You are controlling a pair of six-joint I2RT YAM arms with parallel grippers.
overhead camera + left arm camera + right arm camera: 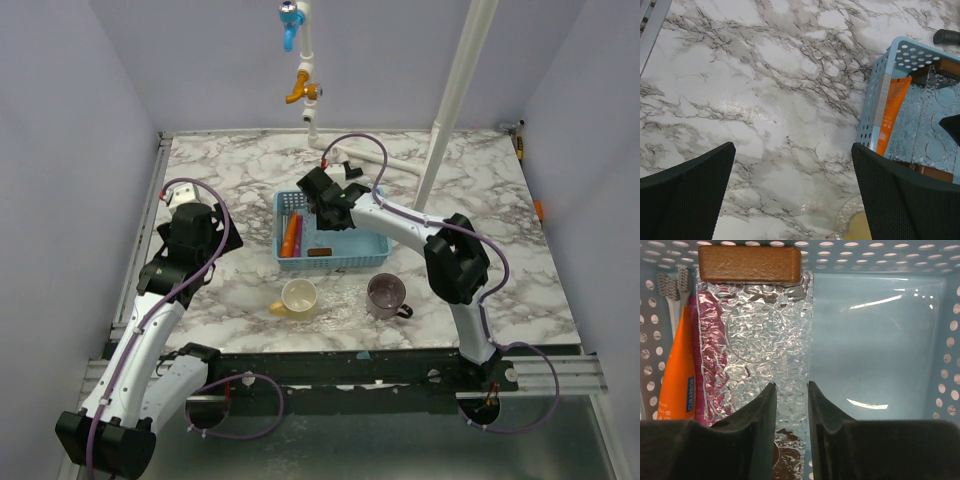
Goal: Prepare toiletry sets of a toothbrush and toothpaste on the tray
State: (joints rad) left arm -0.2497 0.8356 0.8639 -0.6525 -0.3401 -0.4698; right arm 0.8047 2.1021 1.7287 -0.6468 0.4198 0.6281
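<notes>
The left gripper (792,167) hangs wide open above the marble counter (250,180). Inside the blue tray (871,115), the right gripper (791,390) has its jaws narrowed over clear wrap (760,340); I cannot tell if it grips. The toothpaste (676,370) lies along the tray's left wall and is likely soft, so pinch it mid-body. The toothbrush (669,287) beside it looks stiff and thin.

Bright, even overhead light; sharp, mild glare.
</notes>
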